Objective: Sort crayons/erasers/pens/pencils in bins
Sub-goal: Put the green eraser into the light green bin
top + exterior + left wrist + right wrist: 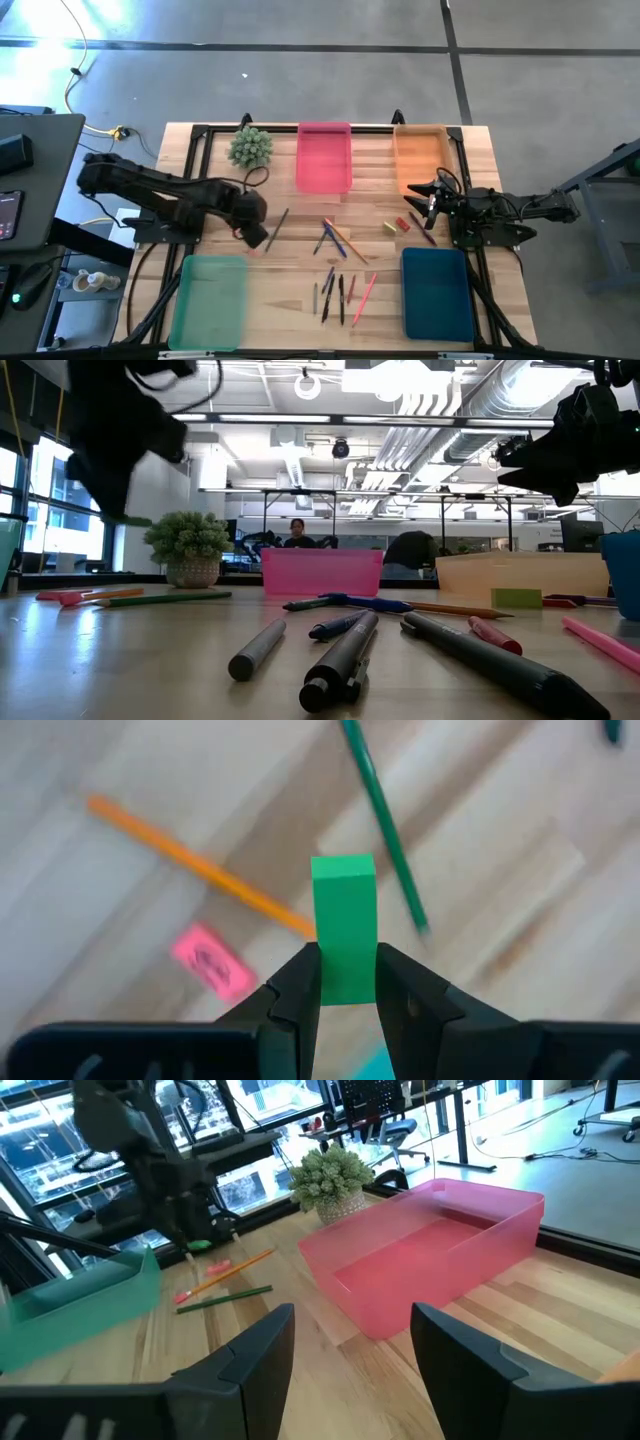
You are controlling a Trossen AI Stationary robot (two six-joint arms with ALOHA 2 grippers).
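Observation:
My left gripper [347,958] hangs above the table's left part, shut on a green eraser [344,915]. On the wood below it lie a pink eraser [211,961], an orange pencil [196,867] and a dark green pencil [385,825]. The bins stand at the edges: pink [324,157] and orange [420,155] at the far edge, light green [210,300] and teal [437,292] at the near edge. My right gripper [352,1330] waits open at the right [412,192], pointing level over the table with nothing between its fingers. My left gripper pinches the green eraser's upper end between its two fingers, on two opposite sides. The fingers come from above, pointing steeply down. The block juts out past the fingertips and hangs clear of the table.
A small potted plant [250,147] stands at the far left. Several pens and pencils [338,290] lie in the table's middle, with blue pens [330,236] farther back. Two small erasers [396,226] lie by the right arm.

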